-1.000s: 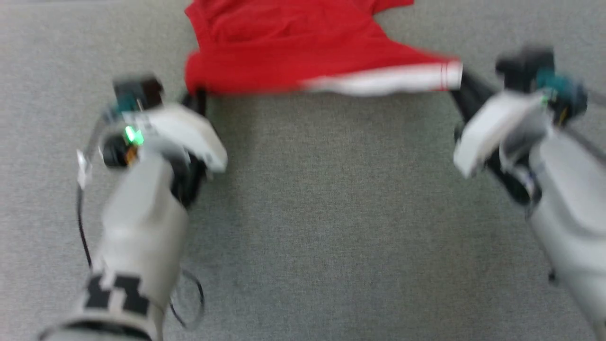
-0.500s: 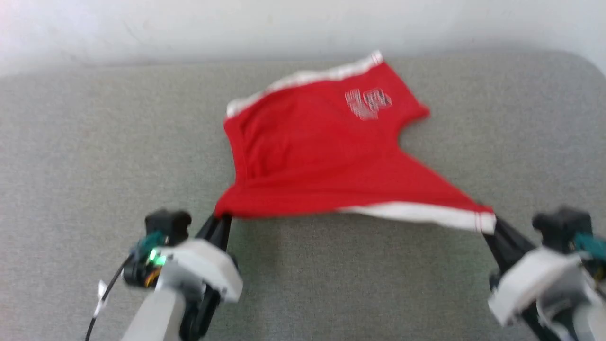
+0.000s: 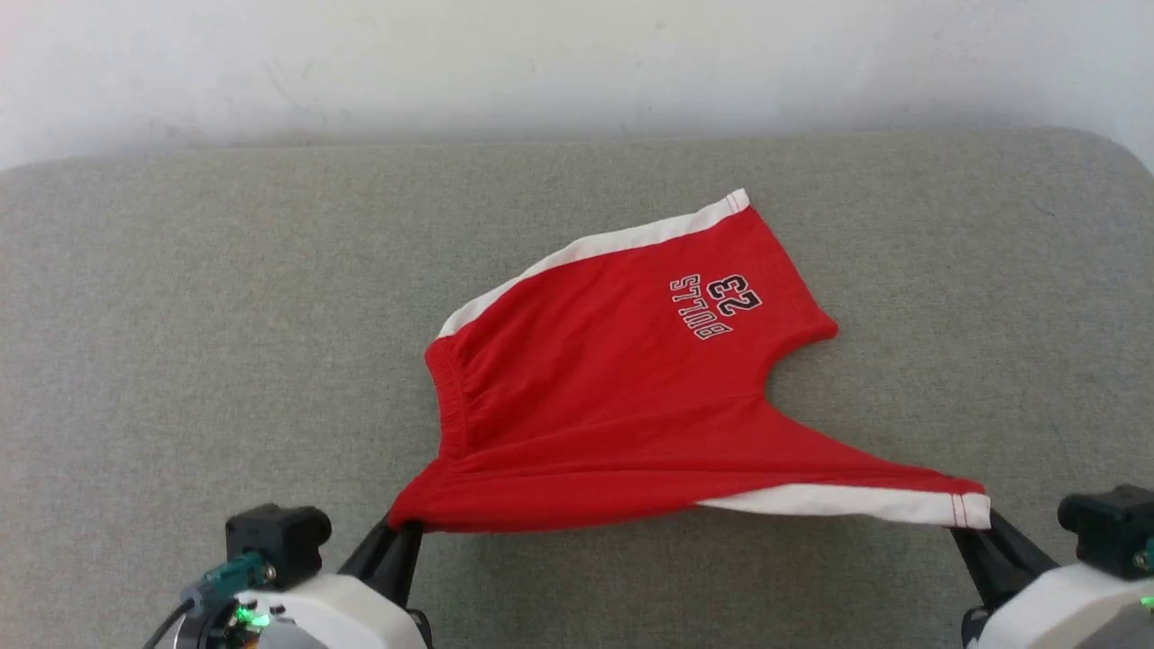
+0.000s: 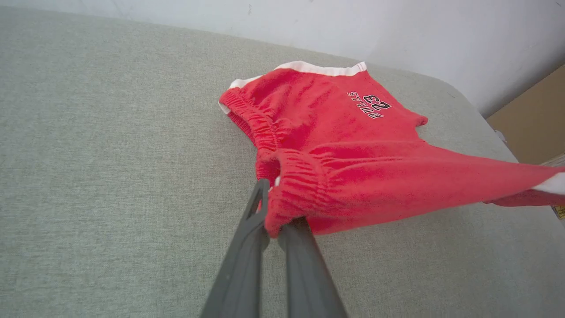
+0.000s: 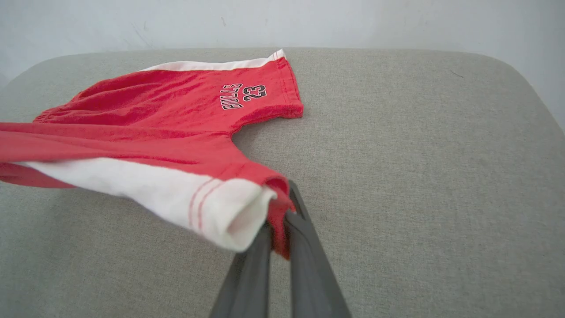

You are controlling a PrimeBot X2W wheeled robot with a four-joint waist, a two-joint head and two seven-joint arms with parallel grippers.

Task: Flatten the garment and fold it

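1. The garment (image 3: 622,388), red shorts with white side stripes and "BULLS 23" printed on one leg, is spread over the middle of the grey cloth-covered bench (image 3: 180,315). The far leg and most of the seat lie on the surface, while the near edge is lifted and drawn taut between two held corners.
2. The near waistband corner is clamped by the left claw (image 4: 273,221), whose fingers are pressed together on the gathered elastic.
3. The hem corner of the near leg, at the white stripe, is pinched by the right claw (image 5: 280,221), likewise closed on the fabric.
4. The fabric is judged light, soft and limp. It is expected to sag between grips and crease easily, and slipping from a thin pinch seems likelier than damage.
5. Hold is best taken at the thicker parts, the elastic waistband and the doubled hem. Corners well apart are best chosen, so that tension smooths the panel.
6. Beyond the bench a pale wall (image 3: 541,63) is seen.
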